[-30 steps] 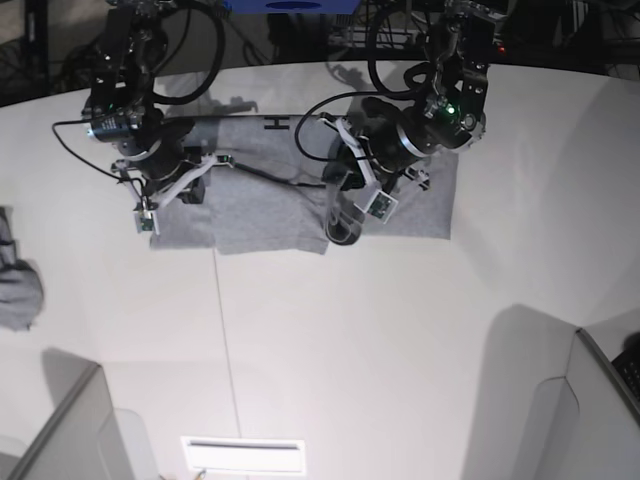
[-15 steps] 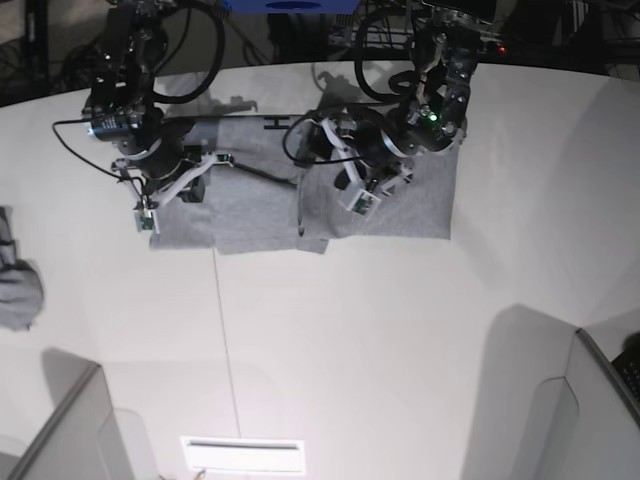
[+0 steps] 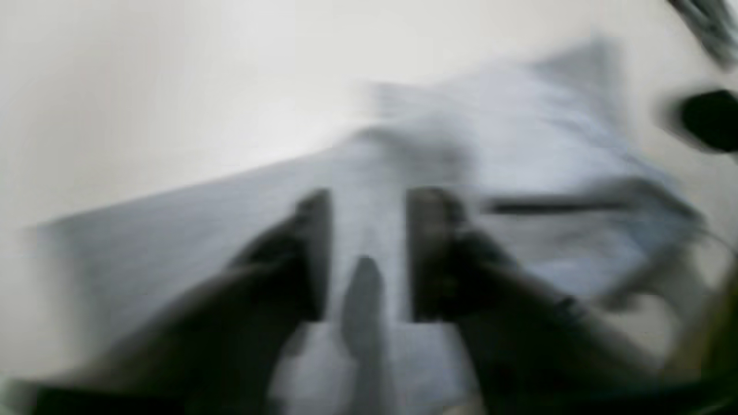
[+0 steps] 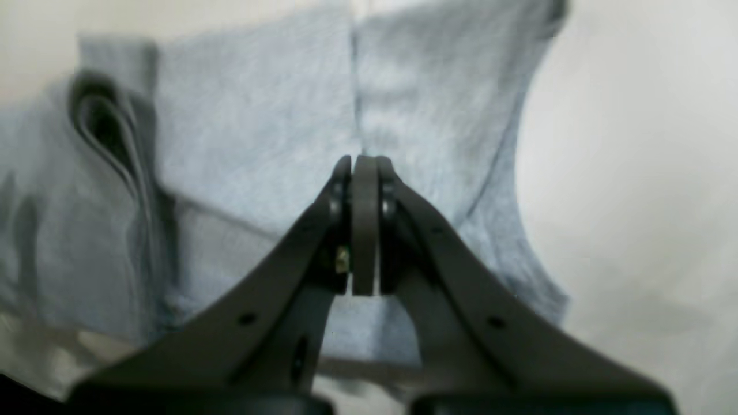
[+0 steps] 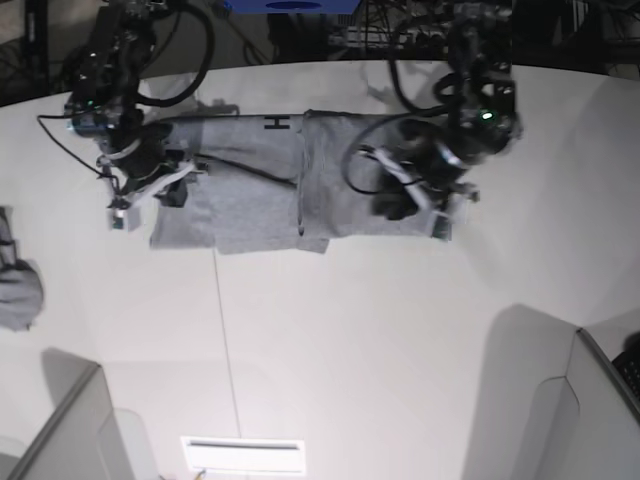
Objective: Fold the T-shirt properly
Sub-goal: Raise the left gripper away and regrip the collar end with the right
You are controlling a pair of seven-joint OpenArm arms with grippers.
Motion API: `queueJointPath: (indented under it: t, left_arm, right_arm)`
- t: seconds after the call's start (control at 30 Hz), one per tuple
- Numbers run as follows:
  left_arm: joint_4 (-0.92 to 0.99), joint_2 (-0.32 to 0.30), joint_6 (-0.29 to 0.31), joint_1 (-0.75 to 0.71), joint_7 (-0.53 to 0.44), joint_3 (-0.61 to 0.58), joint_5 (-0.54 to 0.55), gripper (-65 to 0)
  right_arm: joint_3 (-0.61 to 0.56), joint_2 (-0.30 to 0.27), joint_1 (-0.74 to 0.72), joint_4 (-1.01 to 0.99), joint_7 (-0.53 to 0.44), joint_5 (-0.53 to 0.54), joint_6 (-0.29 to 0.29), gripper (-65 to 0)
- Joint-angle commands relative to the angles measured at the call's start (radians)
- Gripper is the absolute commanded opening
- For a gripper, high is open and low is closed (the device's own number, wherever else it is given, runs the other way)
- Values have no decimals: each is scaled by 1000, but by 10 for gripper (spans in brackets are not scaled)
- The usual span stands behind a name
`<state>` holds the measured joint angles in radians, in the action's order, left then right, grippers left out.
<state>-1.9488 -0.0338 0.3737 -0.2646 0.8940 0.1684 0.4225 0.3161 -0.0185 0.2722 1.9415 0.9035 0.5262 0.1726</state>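
The grey T-shirt (image 5: 250,200) lies flat across the back of the table. Its right part is folded over, to an edge near the middle. A black letter (image 5: 275,122) shows at its back hem. My left gripper (image 5: 395,205) hovers over the folded right part. In the left wrist view the left gripper (image 3: 369,230) is smeared by motion, its dark fingers (image 3: 311,253) drawn close with nothing in them above the T-shirt (image 3: 519,144). My right gripper (image 5: 178,187) is at the left end. The right gripper (image 4: 360,164) is shut, its tips over the T-shirt (image 4: 259,115) near a rolled fold (image 4: 109,132).
A small grey cloth lump (image 5: 18,280) sits at the table's left edge. Grey partition panels stand at the lower left (image 5: 70,420) and lower right (image 5: 600,400). A white slotted plate (image 5: 243,455) lies at the front. Cables hang behind both arms.
My left arm laid the shirt's right part over toward the middle, let go, and swung away to the right with its jaws drawing together. The right arm shifted slightly left and back.
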Motion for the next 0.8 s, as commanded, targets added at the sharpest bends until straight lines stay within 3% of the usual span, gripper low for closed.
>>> queueJointPath:
  t: [0.0, 0.1, 0.13, 0.2, 0.27, 0.3, 0.37, 0.4, 0.53, 0.67, 0.77]
  left_arm:
    - [-18, -21, 3, -15, -2, 61, 11, -650]
    - [-16, -44, 5, -48, 24, 213, 11, -650]
    - [-16, -45, 12, -72, 21, 274, 11, -650]
    - [-14, -45, 67, -112, 20, 392, 11, -650]
    - [-14, -42, 160, -134, 20, 524, 11, -650]
    - [-14, -41, 209, -137, 20, 584, 11, -650]
    - [-13, -38, 305, -138, 23, 712, 11, -650]
    - [-5, -38, 324, -137, 24, 765, 11, -650]
    - [15, -44, 324, -135, 23, 911, 11, -650]
    - [36, -47, 324, -134, 23, 962, 9, -650]
    - [56, -48, 324, -137, 23, 963, 8, -650]
  right_arm:
    - [28, -7, -9, 16, -2, 65, 6, -650]
    - [107, -16, -40, -15, 56, 200, 6, -650]
    - [143, -33, -57, -43, 87, 243, 6, -603]
    - [180, -50, -95, -119, 134, 305, 6, -417]
    - [213, -68, -127, -212, 157, 363, 6, -270]
    - [220, -85, -133, -254, 153, 384, 6, -239]
    - [225, -128, -147, -331, 131, 401, 6, -231]
    - [225, -153, -162, -362, 125, 400, 6, -242]
    - [225, -217, -192, -440, 115, 366, 6, -258]
    - [219, -265, -227, -523, 121, 337, 9, -254]
    - [159, -280, -224, -561, 121, 337, 81, -257]
